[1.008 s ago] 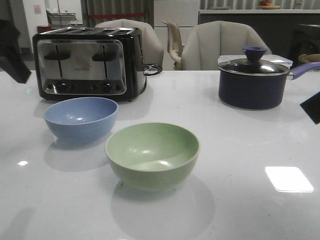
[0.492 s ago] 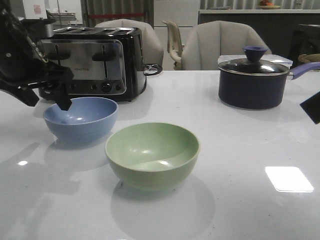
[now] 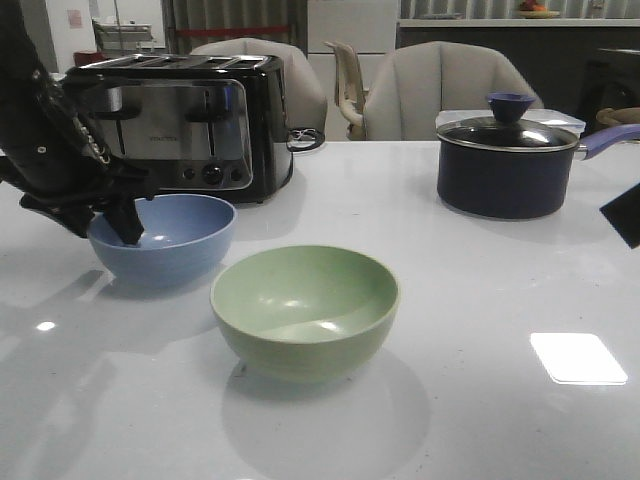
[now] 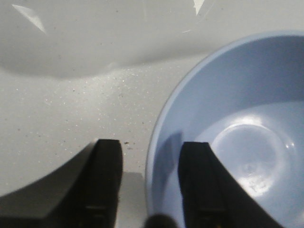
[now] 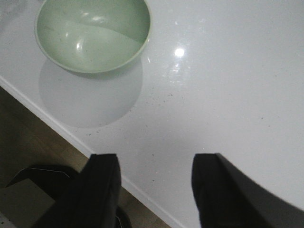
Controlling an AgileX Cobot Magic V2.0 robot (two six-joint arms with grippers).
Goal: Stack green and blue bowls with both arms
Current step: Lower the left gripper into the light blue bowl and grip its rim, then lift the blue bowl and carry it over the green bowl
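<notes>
My left fingers (image 4: 149, 187) are spread and straddle the left rim of the blue bowl (image 3: 162, 238): one finger hangs inside the bowl, the other outside over the desk (image 3: 480, 300). They have not pinched the wall; I cannot tell whether either pad touches it. In the front view my left arm (image 3: 45, 130) reaches in from the left, in front of the toaster (image 3: 175, 122), its tip dipping into the bowl's near-left side.

The blue bowl stands upright on the desk, left of centre, just in front of the toaster. The green bowl (image 3: 305, 310) stands upright too, nearer and to the right of it, the two close together but apart.

My right fingers (image 5: 154, 190) are spread as well, holding nothing, above the bare desk near its edge. The green bowl lies well apart from them in the right wrist view. In the front view only a dark corner of my right arm (image 3: 622, 215) shows at the right edge, below the lidded saucepan (image 3: 510, 160) at the far right.
</notes>
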